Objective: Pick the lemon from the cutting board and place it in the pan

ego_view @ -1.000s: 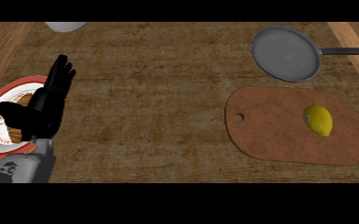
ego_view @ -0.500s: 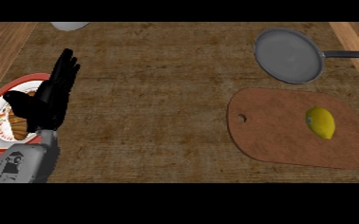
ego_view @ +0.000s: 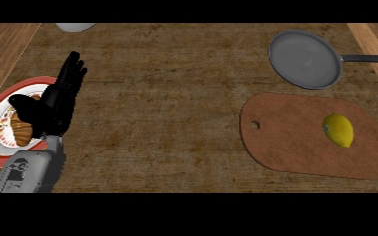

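Observation:
A yellow lemon (ego_view: 338,129) lies on the brown cutting board (ego_view: 295,142) at the right of the counter. Beyond the board stands a grey pan (ego_view: 304,59) with nothing in it, its dark handle pointing off to the right. My left hand (ego_view: 55,103) is at the far left, open with fingers straight and pointing away from me, far from the lemon. No right hand shows anywhere in the head view.
A red-rimmed plate (ego_view: 9,96) holding a pastry sits under and beside my left hand. A pale bowl (ego_view: 75,27) is cut off at the counter's far edge. Lighter wooden strips run along the left and right sides.
The left hand has shifted slightly right and further from me; the lemon, board and pan sit a little lower and further right in the picture.

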Tool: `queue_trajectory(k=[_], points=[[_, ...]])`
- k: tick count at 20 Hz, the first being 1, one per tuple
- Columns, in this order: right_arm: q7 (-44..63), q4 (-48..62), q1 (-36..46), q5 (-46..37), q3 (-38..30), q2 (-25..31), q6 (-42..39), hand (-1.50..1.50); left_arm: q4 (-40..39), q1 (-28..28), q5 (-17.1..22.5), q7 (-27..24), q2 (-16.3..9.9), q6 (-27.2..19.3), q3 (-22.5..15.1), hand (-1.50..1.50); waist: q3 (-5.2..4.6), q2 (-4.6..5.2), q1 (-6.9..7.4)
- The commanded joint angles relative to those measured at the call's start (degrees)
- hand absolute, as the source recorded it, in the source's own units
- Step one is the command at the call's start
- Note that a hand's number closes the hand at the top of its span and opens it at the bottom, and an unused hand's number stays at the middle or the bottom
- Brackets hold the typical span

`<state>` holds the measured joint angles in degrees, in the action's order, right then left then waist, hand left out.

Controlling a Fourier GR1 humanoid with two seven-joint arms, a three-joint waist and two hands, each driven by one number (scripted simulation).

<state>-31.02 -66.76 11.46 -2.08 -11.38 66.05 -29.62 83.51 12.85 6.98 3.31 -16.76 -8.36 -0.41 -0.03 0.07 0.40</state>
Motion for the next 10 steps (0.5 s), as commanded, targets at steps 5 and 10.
queue_trajectory(k=[5,10], points=[[7.29,-8.59,1.87,1.9,2.7,-6.02,-6.4,-1.5,-0.16,-1.84,-1.98,-1.98,3.03,-1.08,-0.28,0.0,-0.01,-0.15,-0.5],[12.46,-14.82,0.97,1.0,2.1,-8.74,-8.08,-1.5,-2.65,-0.57,-2.43,-2.44,3.14,0.23,1.11,0.0,-0.01,-0.12,-0.69]])
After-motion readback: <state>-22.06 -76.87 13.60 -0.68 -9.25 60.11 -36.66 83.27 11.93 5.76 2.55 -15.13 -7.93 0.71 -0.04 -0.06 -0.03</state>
